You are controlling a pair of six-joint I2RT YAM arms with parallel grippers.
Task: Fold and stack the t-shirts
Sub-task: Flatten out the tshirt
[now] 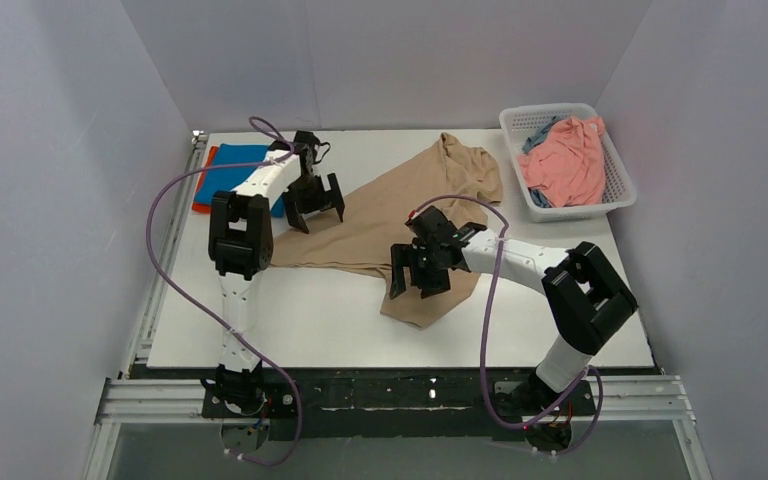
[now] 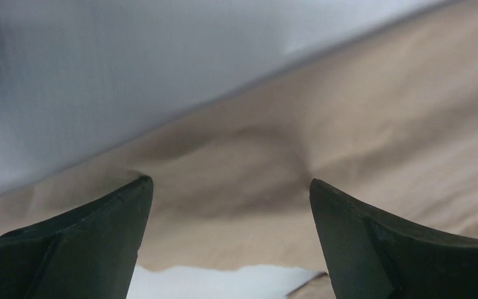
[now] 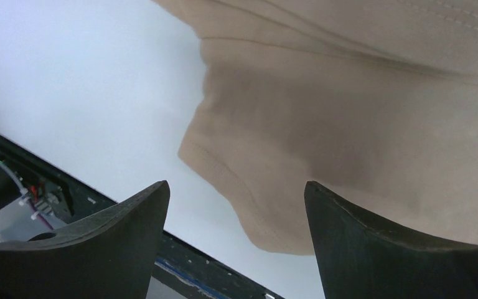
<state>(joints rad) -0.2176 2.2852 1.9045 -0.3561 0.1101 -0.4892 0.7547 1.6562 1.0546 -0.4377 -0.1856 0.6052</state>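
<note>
Beige-tan soft cloth t-shirt (image 1: 400, 210) rumpled across white counter (image 1: 310, 320). Left gripper (image 1: 318, 215) over its left part, spread apart, empty. Right gripper (image 1: 415, 287) over near end, likewise.

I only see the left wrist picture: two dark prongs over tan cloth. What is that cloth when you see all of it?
Observer: It is a beige t-shirt, lying crumpled and unfolded across the middle of the table.
Operator: Is the other hand anywhere near it?
Observer: Yes, the right hand hangs open over the shirt's near end.
Operator: Are there more shirts around?
Observer: A pink t-shirt lies heaped in a white basket at the table's far right corner.
</note>
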